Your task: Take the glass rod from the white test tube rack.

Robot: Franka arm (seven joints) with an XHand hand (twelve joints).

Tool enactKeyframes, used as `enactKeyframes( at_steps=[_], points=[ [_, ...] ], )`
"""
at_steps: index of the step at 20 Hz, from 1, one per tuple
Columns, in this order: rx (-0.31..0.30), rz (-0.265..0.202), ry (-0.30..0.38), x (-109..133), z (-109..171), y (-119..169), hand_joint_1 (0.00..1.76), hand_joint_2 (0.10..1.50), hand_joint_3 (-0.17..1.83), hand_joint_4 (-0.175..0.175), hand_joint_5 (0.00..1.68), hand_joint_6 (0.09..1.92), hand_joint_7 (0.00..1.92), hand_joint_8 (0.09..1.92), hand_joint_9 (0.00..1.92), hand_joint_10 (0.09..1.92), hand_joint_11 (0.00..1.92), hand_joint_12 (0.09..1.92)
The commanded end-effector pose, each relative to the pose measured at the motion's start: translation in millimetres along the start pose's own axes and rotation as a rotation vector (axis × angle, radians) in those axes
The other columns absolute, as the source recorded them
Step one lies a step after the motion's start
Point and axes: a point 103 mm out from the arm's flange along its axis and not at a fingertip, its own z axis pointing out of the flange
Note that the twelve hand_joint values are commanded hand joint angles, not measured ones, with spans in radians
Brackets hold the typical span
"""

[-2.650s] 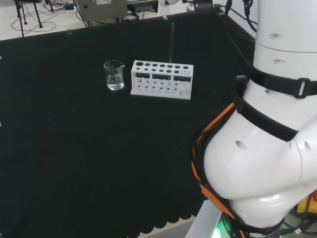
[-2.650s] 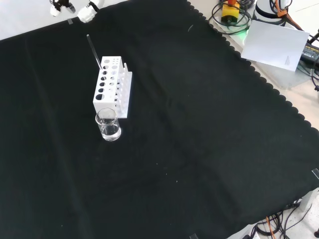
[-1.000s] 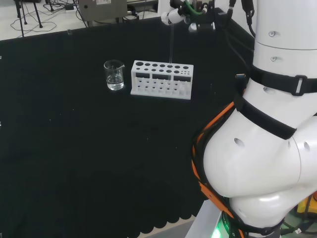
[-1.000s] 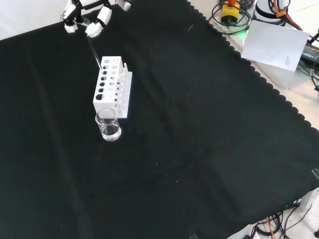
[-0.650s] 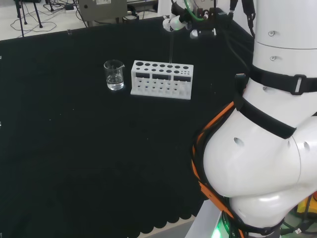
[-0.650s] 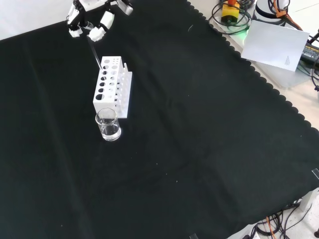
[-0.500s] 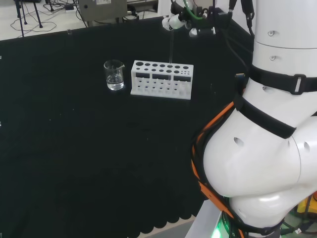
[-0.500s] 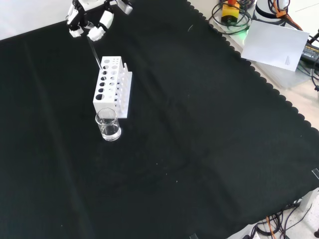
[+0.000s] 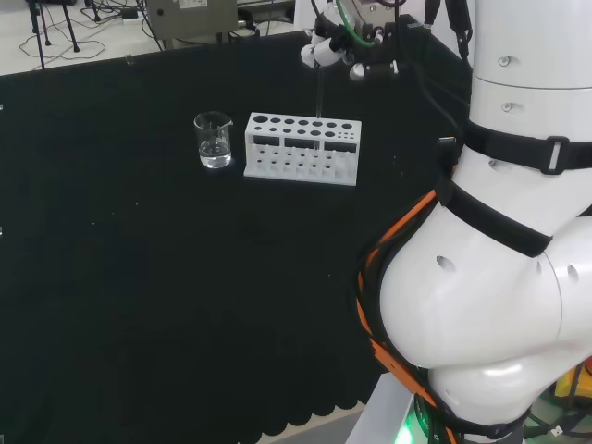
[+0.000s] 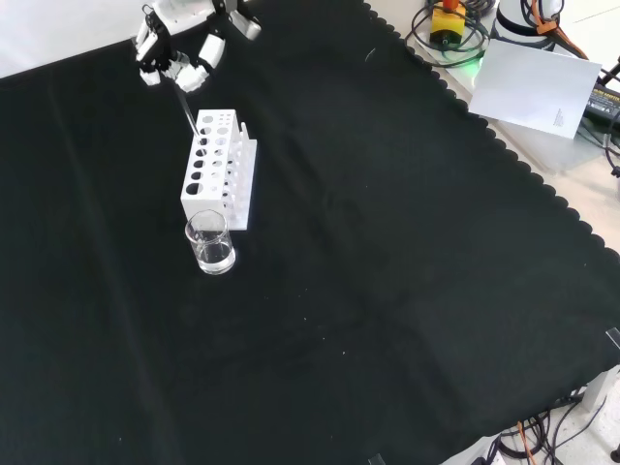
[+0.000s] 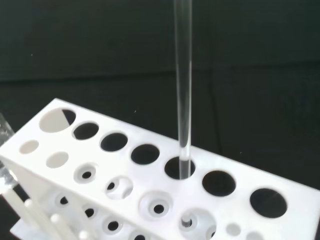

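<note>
**Closing on the top of the rod**

We are at the grasp step: our hand [image 9: 335, 44] is at the upper end of the glass rod [image 11: 183, 85], and the rod has not yet left the white test tube rack [image 9: 302, 148]. In the front view the hand [image 10: 179, 53] sits at the far end of the rack [image 10: 219, 170], its white fingertips [image 10: 190, 76] curled in on either side of the rod's tip [image 10: 181, 94]. They look closed around it, but we cannot confirm that they are touching the glass.

The rod stands upright in one of the rack's back-row holes, toward the right end in the head view. From the wrist we see it drop straight into that hole, its lower end seated in the plate below.

Next, we judge, comes a straight pull upward along the rod's own line, high enough for its foot to clear the top plate before any sideways travel. A tilted pull could bind the rod in the hole or lift the rack off the tabletop [image 9: 139, 277].

A beaker [image 9: 213, 140] stands just beside the rack's other end, well clear of the hand
</note>
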Motion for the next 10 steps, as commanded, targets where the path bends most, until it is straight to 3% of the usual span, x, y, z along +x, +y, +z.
enactKeyframes(
  at_steps=[1,8,10],
  points=[
    [-0.013,-0.034,-0.026,9,4,0,0.77,0.93,0.5,-0.175,0.62,0.94,1.17,1.05,1.45,0.97,0.78,1.32],
    [-0.049,-0.045,-0.096,15,-12,2,1.01,0.87,0.6,-0.175,0.77,0.87,1.26,1.0,1.58,0.88,0.93,1.22],
    [-0.067,-0.051,-0.105,18,-13,0,1.08,1.01,0.35,-0.175,0.82,1.09,1.27,1.0,1.6,0.87,0.97,1.2]
  ],
)
